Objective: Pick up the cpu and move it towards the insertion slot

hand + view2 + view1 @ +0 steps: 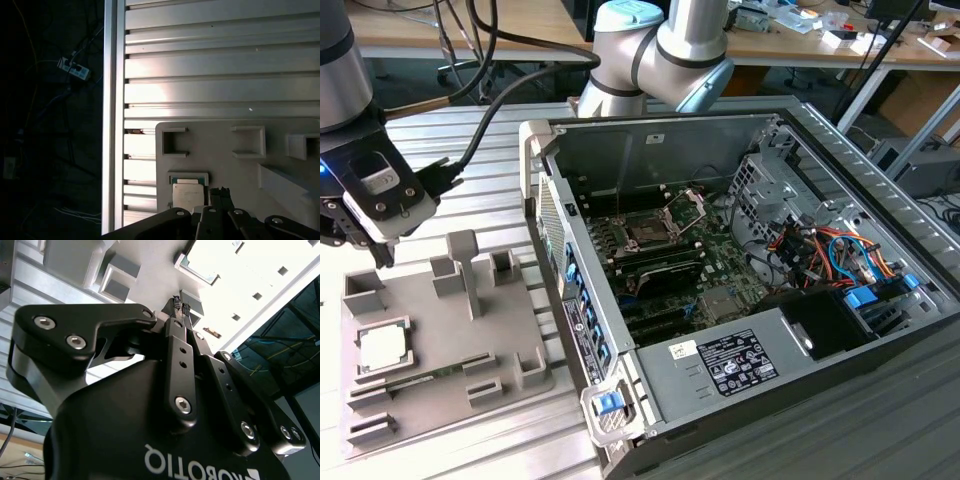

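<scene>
The cpu (pixel 382 345) is a small pale square chip lying flat in a recess at the near left of the grey plastic tray (pixel 435 335). My gripper (pixel 382 257) hangs above the tray's far left corner, higher than the chip and a little behind it, fingers shut with nothing between them. In the first wrist view the cpu (pixel 187 195) lies just beside my shut fingertips (pixel 220 192). In the second wrist view the fingertips (pixel 180 305) meet over the tray (pixel 145 260). The insertion slot (pixel 650 232), a silver-framed socket with a dark centre, sits on the green board inside the open computer case.
The open computer case (pixel 720 350) lies to the exterior view's right of the tray, its white side wall (pixel 555 230) standing between tray and socket. Upright grey posts (pixel 465 265) rise from the tray. A ribbed metal table (pixel 220 60) carries everything. Cables and a drive cage fill the case's right.
</scene>
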Controlling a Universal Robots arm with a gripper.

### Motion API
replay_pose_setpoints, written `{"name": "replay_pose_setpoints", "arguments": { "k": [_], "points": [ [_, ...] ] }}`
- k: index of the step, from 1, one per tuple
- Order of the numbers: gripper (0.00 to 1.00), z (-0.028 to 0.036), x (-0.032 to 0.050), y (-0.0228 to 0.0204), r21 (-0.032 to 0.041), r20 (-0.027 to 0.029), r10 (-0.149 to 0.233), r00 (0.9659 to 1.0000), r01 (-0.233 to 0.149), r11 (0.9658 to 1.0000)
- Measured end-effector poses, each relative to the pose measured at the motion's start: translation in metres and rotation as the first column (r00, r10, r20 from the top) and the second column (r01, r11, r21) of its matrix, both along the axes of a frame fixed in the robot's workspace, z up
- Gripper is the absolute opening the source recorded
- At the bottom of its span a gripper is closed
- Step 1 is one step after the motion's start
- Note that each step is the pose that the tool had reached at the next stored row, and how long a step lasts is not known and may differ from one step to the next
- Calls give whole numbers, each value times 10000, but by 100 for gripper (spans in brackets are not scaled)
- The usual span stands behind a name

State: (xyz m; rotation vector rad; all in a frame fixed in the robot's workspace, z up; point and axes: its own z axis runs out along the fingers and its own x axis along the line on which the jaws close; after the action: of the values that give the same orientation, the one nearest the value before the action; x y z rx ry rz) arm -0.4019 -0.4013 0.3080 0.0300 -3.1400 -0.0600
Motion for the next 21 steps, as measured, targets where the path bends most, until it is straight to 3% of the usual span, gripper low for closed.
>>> {"name": "replay_pose_setpoints", "arguments": {
  "k": [21],
  "points": [
    [11, -62, -7, -2, -2, -1, 0, 10000, 0, 10000]
  ]
}}
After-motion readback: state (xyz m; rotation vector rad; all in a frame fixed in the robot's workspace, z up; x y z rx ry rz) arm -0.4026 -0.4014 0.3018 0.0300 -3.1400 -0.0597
